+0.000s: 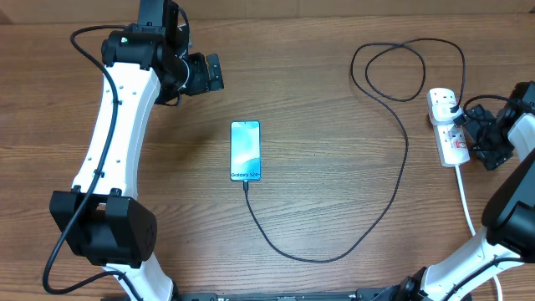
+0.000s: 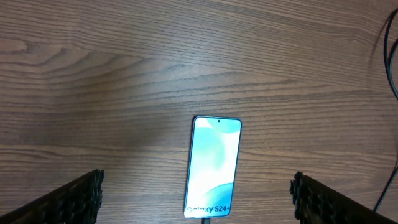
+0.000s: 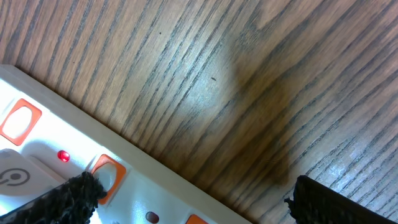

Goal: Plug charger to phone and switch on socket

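The phone lies face up mid-table with its teal screen lit; it also shows in the left wrist view. The black charger cable meets the phone's bottom edge, loops right and ends in a white plug seated in the white socket strip. My left gripper is open and empty, up and left of the phone. My right gripper is open at the strip's right side. In the right wrist view, its left finger rests by an orange switch, beside a lit red lamp.
The strip's thick white cord runs toward the front right beside my right arm. The cable's spare loops lie at the back right. The tabletop is brown wood.
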You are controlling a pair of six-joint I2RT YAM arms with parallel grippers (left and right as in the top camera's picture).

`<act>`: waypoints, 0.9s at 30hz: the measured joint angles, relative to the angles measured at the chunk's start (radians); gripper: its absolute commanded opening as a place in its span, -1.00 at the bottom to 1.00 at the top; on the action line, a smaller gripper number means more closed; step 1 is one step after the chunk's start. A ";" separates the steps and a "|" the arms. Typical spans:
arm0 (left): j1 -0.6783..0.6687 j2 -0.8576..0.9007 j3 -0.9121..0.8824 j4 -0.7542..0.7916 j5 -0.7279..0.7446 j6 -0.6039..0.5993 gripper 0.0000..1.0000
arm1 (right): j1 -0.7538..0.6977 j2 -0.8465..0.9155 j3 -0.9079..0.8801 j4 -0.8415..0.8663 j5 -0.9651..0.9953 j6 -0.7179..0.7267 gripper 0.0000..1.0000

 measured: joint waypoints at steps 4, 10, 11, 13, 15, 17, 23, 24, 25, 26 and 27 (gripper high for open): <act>0.000 0.000 0.000 0.000 0.000 0.000 1.00 | 0.000 0.000 0.000 -0.003 0.000 0.000 1.00; 0.000 0.000 0.000 0.000 0.000 0.000 1.00 | -0.002 0.000 0.031 -0.127 -0.025 -0.008 1.00; 0.000 0.000 0.000 0.000 0.000 0.000 0.99 | -0.002 0.000 0.043 -0.167 -0.026 -0.012 1.00; 0.000 0.000 0.000 0.000 0.000 0.000 1.00 | -0.010 0.000 0.076 -0.242 -0.026 -0.023 1.00; 0.000 0.000 0.000 0.000 0.000 0.000 1.00 | -0.018 0.000 0.114 -0.283 -0.025 -0.037 1.00; 0.000 0.000 0.000 0.000 0.000 0.000 1.00 | -0.023 -0.003 0.157 -0.316 -0.025 -0.053 1.00; 0.000 0.000 0.000 0.000 0.000 0.000 0.99 | -0.006 -0.069 0.191 -0.356 -0.025 -0.078 1.00; 0.000 0.000 0.000 0.000 0.000 0.000 0.99 | 0.000 -0.077 0.191 -0.361 -0.025 -0.079 1.00; 0.000 0.000 0.000 0.000 0.000 0.000 0.99 | 0.008 -0.083 0.191 -0.365 -0.025 -0.079 1.00; 0.000 0.000 0.000 0.000 0.000 0.000 1.00 | 0.014 -0.084 0.191 -0.368 -0.026 -0.080 1.00; 0.000 0.000 0.000 0.000 0.000 0.000 0.99 | 0.019 -0.084 0.191 -0.370 -0.026 -0.080 1.00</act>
